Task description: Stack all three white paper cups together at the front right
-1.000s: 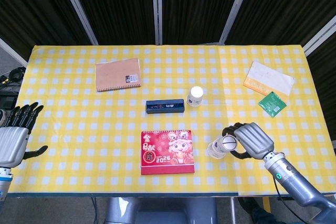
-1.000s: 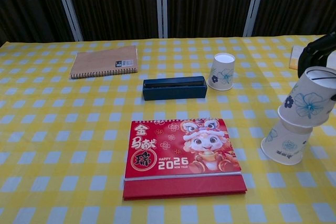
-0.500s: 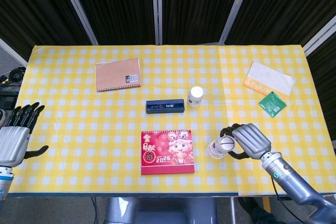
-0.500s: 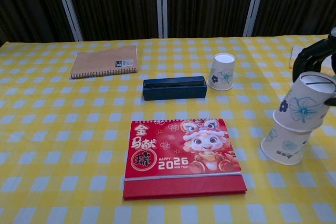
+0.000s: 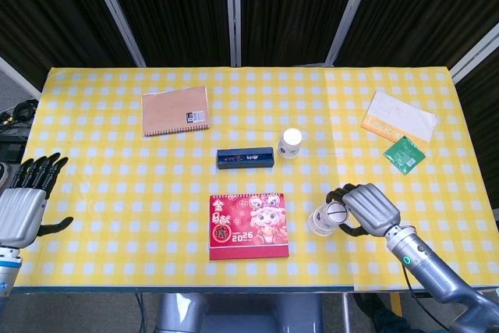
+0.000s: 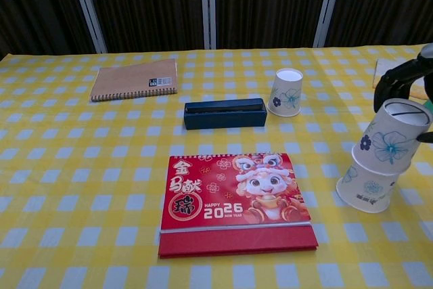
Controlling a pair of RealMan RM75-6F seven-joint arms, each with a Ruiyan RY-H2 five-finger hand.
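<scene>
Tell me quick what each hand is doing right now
Left hand: open, holding nothing, at the table's left edge.
Right hand: holding a white flower-printed paper cup, tilted over a second upside-down white paper cup.

Yellow-and-white checks across the table (image 5: 117, 177). White with blue flowers on the paper cups (image 6: 390, 139). Red, with gold characters and a cartoon lion, on the calendar (image 6: 235, 194). Dark navy on the long box (image 6: 225, 114). Tan kraft on the notebook (image 5: 175, 111). Green on the small packet (image 5: 405, 152). Silver-grey hand (image 5: 366, 208), black fingers (image 5: 341, 193).
</scene>
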